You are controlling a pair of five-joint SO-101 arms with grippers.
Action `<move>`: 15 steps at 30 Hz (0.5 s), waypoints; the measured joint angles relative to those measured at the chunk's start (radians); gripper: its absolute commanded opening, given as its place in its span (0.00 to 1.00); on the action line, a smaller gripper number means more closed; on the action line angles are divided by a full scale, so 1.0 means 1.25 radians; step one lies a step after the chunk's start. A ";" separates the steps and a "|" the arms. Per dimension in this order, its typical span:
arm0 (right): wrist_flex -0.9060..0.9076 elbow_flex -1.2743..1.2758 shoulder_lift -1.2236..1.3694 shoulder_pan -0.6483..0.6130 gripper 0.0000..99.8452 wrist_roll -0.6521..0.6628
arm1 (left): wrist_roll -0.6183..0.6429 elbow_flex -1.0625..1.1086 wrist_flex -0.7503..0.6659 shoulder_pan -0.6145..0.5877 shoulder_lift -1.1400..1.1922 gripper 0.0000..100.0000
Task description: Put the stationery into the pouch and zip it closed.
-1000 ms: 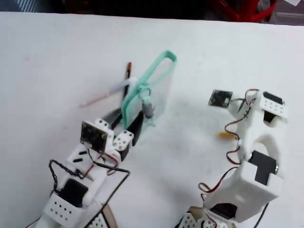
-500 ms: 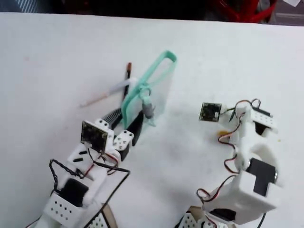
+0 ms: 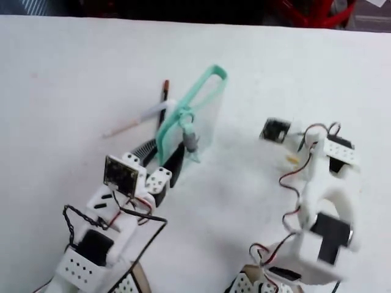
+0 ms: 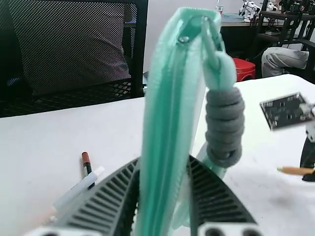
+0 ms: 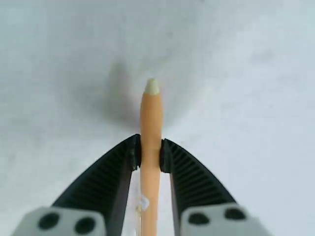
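Note:
A clear pouch (image 3: 197, 113) with a mint-green zipper edge stands upright near the table's middle. My left gripper (image 3: 164, 160) is shut on the near end of the pouch (image 4: 170, 128), and a grey cord pull (image 4: 224, 128) hangs from the zipper. To the left of the pouch lie a white pen (image 3: 153, 111), a dark red-tipped pencil (image 3: 165, 90) and a thin stick (image 3: 120, 129). To the right, my right gripper (image 5: 150, 147) is shut on an orange pencil (image 5: 150, 128), its pale tip pointing left toward the pouch. The orange pencil (image 3: 292, 160) peeks out beside the right arm.
The white table (image 3: 73, 67) has free room at the left and far side. The right arm's body (image 3: 324, 201) and red wires fill the near right corner. A dark mesh chair (image 4: 69, 49) stands beyond the table's far edge.
The right arm has shifted and now holds the orange pencil above the table. The left arm and the pouch have stayed still.

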 measured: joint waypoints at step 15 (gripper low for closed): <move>0.184 -0.110 -0.522 -0.273 0.02 -0.495 | 0.000 0.000 0.000 0.000 0.000 0.14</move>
